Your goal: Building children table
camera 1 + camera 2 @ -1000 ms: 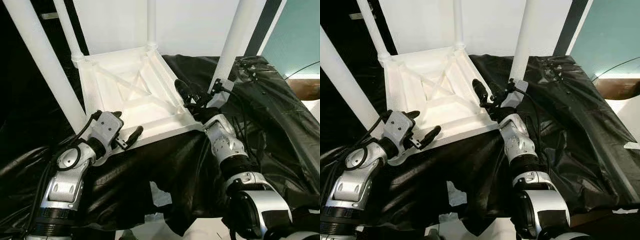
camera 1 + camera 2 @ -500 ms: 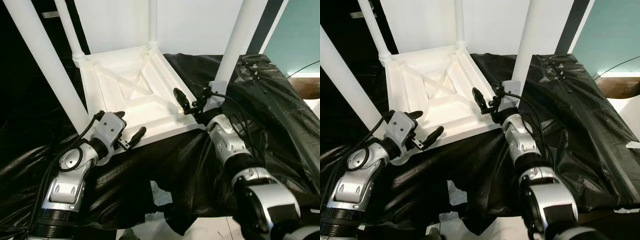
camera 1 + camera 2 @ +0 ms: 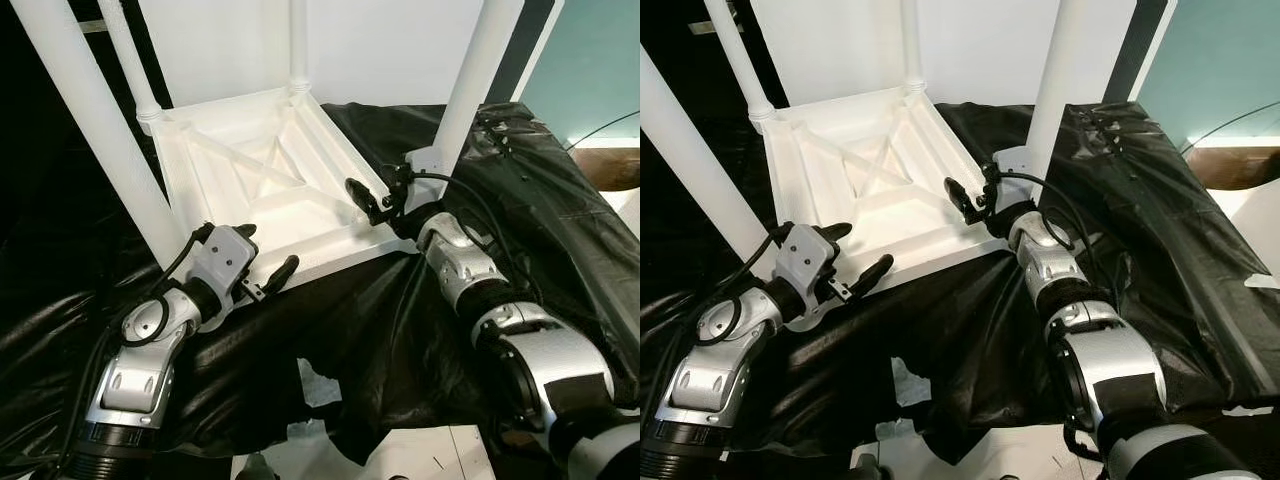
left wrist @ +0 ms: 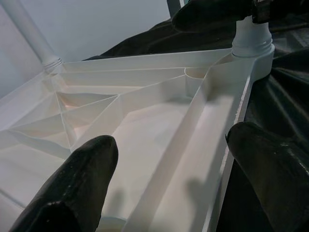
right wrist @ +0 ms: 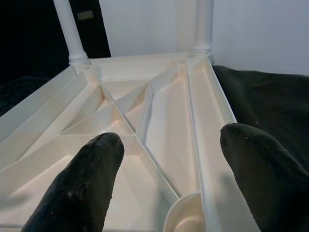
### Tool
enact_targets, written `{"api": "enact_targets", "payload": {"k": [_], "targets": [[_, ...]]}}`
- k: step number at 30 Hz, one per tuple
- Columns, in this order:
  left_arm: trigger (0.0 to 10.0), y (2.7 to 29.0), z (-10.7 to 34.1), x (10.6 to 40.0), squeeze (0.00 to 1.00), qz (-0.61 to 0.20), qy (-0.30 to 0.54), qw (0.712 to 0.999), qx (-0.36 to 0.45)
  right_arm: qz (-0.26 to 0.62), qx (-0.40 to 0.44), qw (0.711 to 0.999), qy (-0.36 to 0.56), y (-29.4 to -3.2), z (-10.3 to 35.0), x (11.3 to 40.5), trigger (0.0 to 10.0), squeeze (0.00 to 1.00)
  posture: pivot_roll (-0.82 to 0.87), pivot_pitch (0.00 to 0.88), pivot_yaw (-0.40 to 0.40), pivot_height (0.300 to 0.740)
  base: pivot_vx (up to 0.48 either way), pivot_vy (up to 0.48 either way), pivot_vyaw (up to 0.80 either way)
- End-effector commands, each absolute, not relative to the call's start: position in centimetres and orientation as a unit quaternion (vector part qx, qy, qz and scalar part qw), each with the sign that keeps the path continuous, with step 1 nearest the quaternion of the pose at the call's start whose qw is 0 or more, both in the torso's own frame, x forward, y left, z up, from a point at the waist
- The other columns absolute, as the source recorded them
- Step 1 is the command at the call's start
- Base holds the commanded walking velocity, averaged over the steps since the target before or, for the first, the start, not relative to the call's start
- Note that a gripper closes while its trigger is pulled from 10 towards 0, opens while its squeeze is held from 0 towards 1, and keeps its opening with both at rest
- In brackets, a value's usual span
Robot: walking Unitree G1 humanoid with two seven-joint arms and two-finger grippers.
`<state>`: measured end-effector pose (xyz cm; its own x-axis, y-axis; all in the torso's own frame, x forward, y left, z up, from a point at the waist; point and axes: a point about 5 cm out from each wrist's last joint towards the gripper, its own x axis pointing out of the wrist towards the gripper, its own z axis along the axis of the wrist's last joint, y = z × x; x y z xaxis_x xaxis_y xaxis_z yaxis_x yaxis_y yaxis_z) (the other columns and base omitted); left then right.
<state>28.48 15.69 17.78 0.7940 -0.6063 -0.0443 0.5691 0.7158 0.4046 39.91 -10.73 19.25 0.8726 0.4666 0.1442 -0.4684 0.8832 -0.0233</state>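
Right wrist view — round recess in the tabletop

A crumpled black plastic sheet [image 3: 560, 200] spread beneath and to the right of the claws. Behind them stood a white wall [image 3: 390, 50], with a teal panel [image 3: 600, 70] far right.
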Motion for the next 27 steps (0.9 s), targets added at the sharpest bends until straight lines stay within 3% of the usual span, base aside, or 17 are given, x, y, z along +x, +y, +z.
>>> {"api": "enact_targets", "payload": {"k": [1,14,27], "targets": [[10.0,17.0,17.2,28.4,0.00,-0.275,-0.026,0.940,0.199,0.206,0.011,0.977,-0.052,-13.1,19.0,40.3,10.0,0.00,0.20,0.114,-0.031,0.740,0.000,0.000,0.00],[10.0,16.8,17.2,28.2,0.00,-0.272,-0.019,0.942,0.196,0.244,0.044,0.967,-0.053,-12.7,19.7,40.5,10.0,0.00,0.21,0.126,-0.025,0.740,0.000,0.000,0.00],[10.0,16.1,17.3,27.5,0.00,-0.275,-0.019,0.942,0.189,0.296,0.002,0.955,-0.035,-11.7,19.3,40.3,10.0,0.00,0.23,0.135,-0.025,0.740,0.000,0.000,0.00]]}}
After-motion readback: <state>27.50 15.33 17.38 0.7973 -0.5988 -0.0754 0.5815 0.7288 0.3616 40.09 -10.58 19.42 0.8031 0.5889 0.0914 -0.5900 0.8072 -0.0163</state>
